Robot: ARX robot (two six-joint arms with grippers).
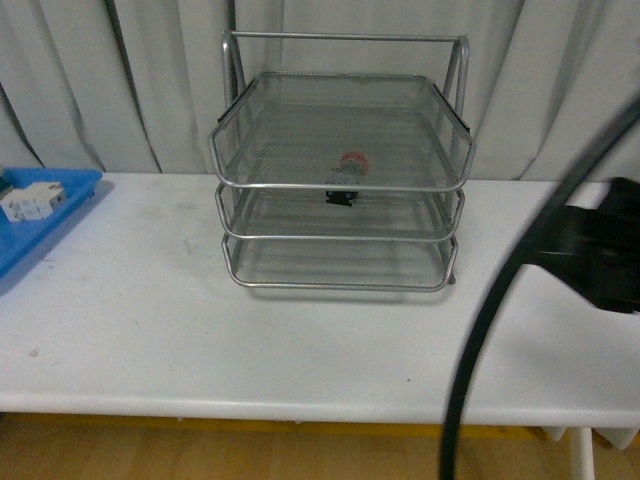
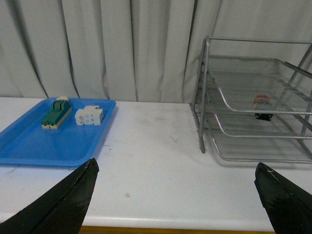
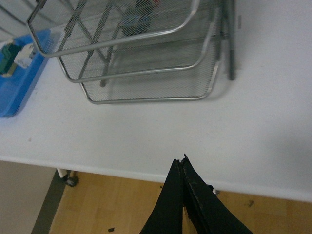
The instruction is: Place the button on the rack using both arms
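The rack [image 1: 341, 180], a three-tier silver wire-mesh stand, stands on the white worktop [image 1: 150, 330] before a grey curtain [image 2: 122, 48]. The button [image 1: 350, 168] lies in the middle tier, toward the middle of the mesh floor, its red cap above its dark body; the left wrist view shows it [image 2: 262, 106] through the rack's side.

At the worktop's left end lies a blue tray [image 2: 29, 146] holding a green-and-cream switch [image 2: 56, 112] and a white block [image 2: 89, 116], side by side, apart.

The left gripper [image 2: 178, 200] has its jaws spread wide with nothing between them, well short of the rack. The right gripper [image 3: 182, 168] has its jaws pressed together, empty, above the worktop's near edge. In the front view the right arm [image 1: 600, 255] shows at the right, beside the rack, with a black cable [image 1: 500, 300] curving before it.
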